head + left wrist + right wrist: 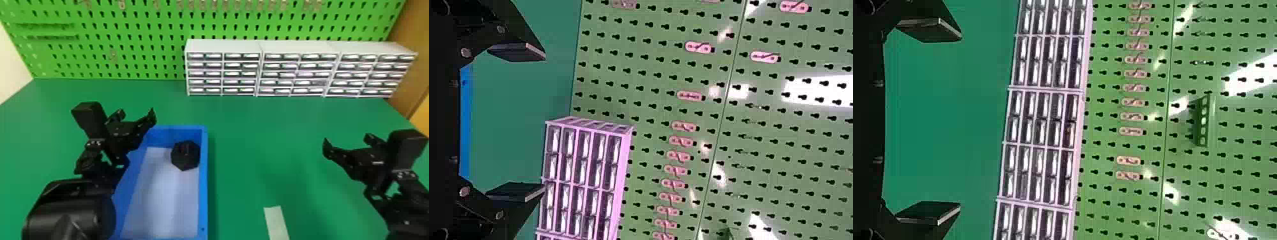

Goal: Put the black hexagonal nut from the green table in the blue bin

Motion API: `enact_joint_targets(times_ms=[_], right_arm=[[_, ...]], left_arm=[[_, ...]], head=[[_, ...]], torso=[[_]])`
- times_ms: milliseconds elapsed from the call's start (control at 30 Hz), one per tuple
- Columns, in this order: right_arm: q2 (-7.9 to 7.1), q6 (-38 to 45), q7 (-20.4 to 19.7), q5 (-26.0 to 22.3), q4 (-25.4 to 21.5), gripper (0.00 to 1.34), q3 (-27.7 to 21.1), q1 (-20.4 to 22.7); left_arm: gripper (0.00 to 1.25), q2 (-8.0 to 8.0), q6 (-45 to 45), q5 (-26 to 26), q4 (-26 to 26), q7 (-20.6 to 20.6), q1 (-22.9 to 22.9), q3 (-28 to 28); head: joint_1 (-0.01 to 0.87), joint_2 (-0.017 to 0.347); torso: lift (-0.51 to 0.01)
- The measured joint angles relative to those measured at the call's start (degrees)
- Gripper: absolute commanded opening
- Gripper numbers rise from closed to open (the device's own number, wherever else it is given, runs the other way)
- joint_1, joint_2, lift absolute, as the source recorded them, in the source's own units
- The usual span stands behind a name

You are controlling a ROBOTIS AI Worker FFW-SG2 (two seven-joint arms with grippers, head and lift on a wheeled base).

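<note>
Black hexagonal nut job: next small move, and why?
I'd probably just ease the black, two-fingered left gripper back, away from the blue rectangular bin. The nut already lies inside, near the far right corner. The gripper is open and empty, and in the head view it overlaps the bin's left side, so there seems nothing left to place.

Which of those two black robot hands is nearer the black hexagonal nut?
The robot's left gripper, open at the left side of the blue plastic bin holding the nut; the right gripper hangs farther off, to the bin's right.
</note>
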Motion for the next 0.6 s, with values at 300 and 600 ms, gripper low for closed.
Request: enact_joint_targets(times_ms=[300,600], right_arm=[[-0.2,0.2,0.0,-0.1,0.0,1.23,0.2,0.0],[-0.44,0.4,0.0,-0.4,0.0,1.23,0.7,0.0]], left_arm=[[0.92,0.0,-0.1,0.2,0.0,0.0,0.0,0.1],[0.92,0.0,-0.3,0.2,0.0,0.0,0.0,-0.1]], head=[[0.686,0.051],[0.686,0.051]], torso=[[-0.097],[-0.097]])
